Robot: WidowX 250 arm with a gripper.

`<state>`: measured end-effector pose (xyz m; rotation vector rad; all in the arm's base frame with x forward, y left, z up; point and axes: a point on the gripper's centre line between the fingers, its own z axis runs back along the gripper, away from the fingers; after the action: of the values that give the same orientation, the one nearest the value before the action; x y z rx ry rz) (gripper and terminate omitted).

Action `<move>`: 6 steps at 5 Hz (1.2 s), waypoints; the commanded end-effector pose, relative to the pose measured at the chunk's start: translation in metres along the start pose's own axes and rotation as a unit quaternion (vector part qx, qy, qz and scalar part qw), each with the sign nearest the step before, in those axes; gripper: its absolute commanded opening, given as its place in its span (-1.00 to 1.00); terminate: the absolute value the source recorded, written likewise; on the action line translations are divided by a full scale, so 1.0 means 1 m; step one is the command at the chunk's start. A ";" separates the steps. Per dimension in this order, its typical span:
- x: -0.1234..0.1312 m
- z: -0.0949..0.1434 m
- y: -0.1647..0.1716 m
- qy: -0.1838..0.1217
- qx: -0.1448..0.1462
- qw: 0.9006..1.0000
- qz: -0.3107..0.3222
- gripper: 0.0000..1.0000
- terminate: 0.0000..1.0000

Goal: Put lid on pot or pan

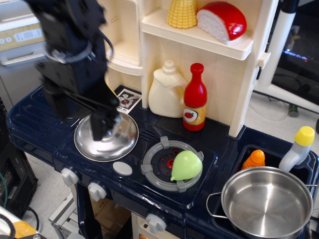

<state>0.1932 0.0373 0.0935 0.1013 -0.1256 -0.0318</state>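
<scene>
Lid (110, 142) on the left burner beneath the blurred tool (102, 130) (grip unclear), pot (266, 203) well apart at right

A single view looks down at a slant from above and in front of a toy kitchen, close enough that the dark blue counter (30, 124) fills the frame from its left end to the steel pot (266, 203) at the near right. It faces the cream shelf unit (199, 42) at the far side, whose top is cut off. Floor shows at both edges. The blurred robot arm (72, 55) enters from upper left.
</scene>
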 end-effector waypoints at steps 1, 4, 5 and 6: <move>0.031 -0.020 -0.013 -0.035 -0.009 0.998 -0.044 1.00 -1.00; 0.052 -0.053 -0.004 -0.044 -0.013 0.997 -0.068 1.00 -1.00; 0.057 -0.049 -0.001 -0.035 0.010 0.997 -0.069 1.00 -1.00; 0.054 -0.048 0.002 -0.041 0.015 0.997 -0.063 1.00 -1.00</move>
<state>0.2491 0.0415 0.0428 0.1285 -0.1615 -0.1759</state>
